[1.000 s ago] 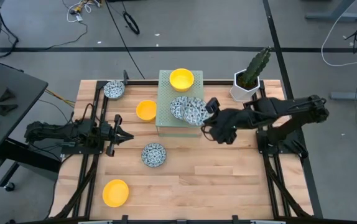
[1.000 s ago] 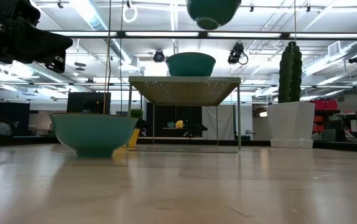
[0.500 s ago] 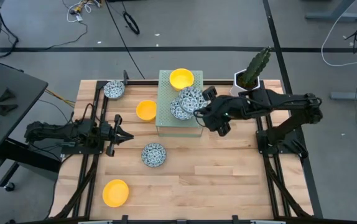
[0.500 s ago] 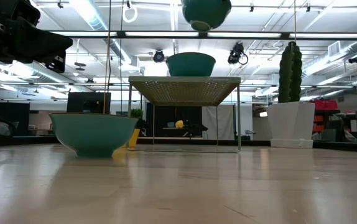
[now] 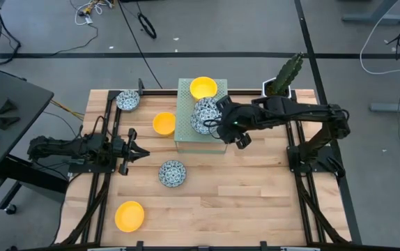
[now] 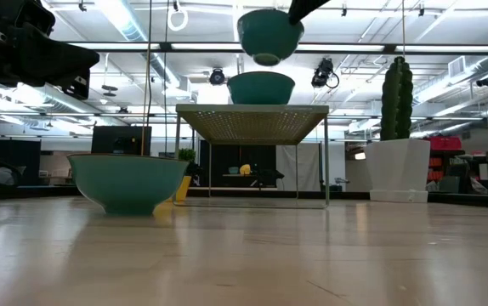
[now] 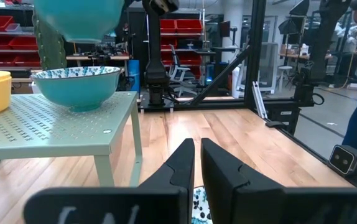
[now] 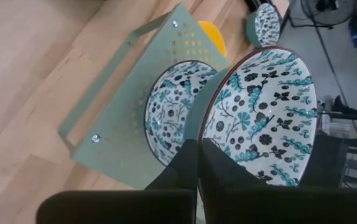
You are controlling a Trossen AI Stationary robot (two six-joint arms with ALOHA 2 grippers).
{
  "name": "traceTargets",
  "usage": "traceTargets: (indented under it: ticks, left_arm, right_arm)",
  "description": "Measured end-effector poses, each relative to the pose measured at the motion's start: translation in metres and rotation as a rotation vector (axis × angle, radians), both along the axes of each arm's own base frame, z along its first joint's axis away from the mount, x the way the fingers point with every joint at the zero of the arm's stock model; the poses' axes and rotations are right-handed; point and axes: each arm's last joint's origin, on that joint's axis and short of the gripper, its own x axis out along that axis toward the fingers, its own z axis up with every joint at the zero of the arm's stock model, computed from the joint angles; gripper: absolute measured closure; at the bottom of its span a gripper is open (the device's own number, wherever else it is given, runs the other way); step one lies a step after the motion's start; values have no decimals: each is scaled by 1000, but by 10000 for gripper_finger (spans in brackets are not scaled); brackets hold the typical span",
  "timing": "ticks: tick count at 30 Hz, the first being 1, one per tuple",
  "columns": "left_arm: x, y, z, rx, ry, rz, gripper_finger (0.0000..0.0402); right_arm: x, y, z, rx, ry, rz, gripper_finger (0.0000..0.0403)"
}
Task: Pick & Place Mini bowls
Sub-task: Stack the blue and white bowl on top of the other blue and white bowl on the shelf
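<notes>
My right gripper (image 5: 219, 117) is shut on a blue-patterned mini bowl (image 5: 207, 111), which it carries above the green perforated stand (image 5: 186, 136). A second patterned bowl (image 8: 169, 112) and a yellow bowl (image 5: 203, 87) sit on the stand. On the table rest a yellow bowl (image 5: 164, 123), a patterned bowl (image 5: 127, 100), another patterned bowl (image 5: 172, 173) and a yellow bowl (image 5: 129, 216). The low view shows the held bowl (image 6: 269, 34) hanging over the bowl on the stand (image 6: 261, 87). My left gripper (image 5: 136, 152) waits, shut, at the table's left. My right gripper pinches the patterned bowl by its rim (image 8: 204, 127), one finger inside the bowl and one against the outer wall. The fingers come from the table's right. The bowl is lifted clear and tipped, just over the patterned bowl on the stand.
A white hexagonal pot with a cactus (image 5: 278, 87) stands at the far right of the table, close behind my right arm. The stand's thin legs (image 6: 327, 157) rise from the table's far middle. Bare wood lies along the near edge (image 5: 256, 209).
My right gripper has carried the patterned bowl toward the table's left and far edge, from the stand's right side to above the other patterned bowl, and has come down a little. The bowl has turned more nearly level. The left arm has kept still.
</notes>
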Motion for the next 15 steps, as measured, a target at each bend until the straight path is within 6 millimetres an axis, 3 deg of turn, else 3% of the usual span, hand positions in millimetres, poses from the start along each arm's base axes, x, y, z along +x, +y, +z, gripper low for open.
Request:
traceTargets:
  ticks: [15]
  left_arm:
    - [0, 0, 0, 0, 0, 0, 367]
  right_arm:
    - [10, 1, -24, -1, 15, 4, 403]
